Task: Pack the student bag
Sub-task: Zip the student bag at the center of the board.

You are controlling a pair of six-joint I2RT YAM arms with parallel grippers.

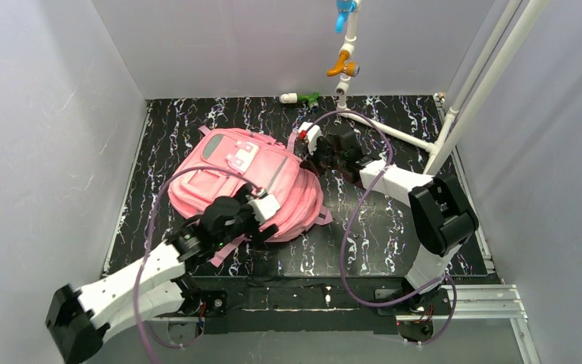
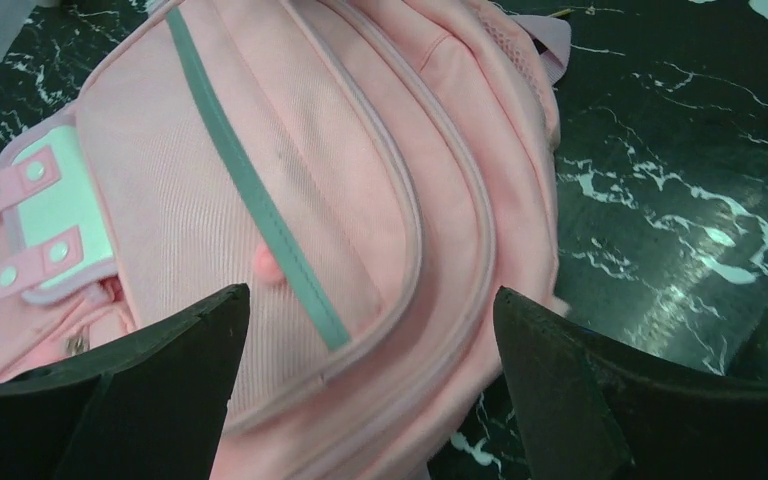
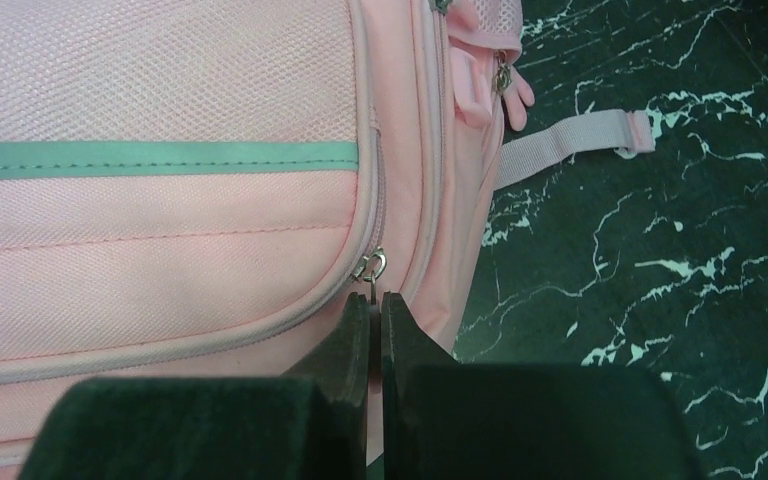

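The student bag (image 1: 288, 205) is laid flat on the dark marbled bench (image 1: 394, 227), left of centre, with its front pocket turned up. The fingers of the left gripper (image 2: 368, 300) are spread wide and released above the bag's near end, and nothing is held between them. The fingers of the right gripper (image 3: 375, 305) are clenched together at the bag's far right end. Their tips are met by the metal zip pull (image 3: 370, 267); whether it is pinched cannot be told.

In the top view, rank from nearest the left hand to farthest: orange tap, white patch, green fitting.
1. White patch, on the bag, just beyond the left hand.
2. Green fitting, lying far back.
3. Orange tap, high at the back.
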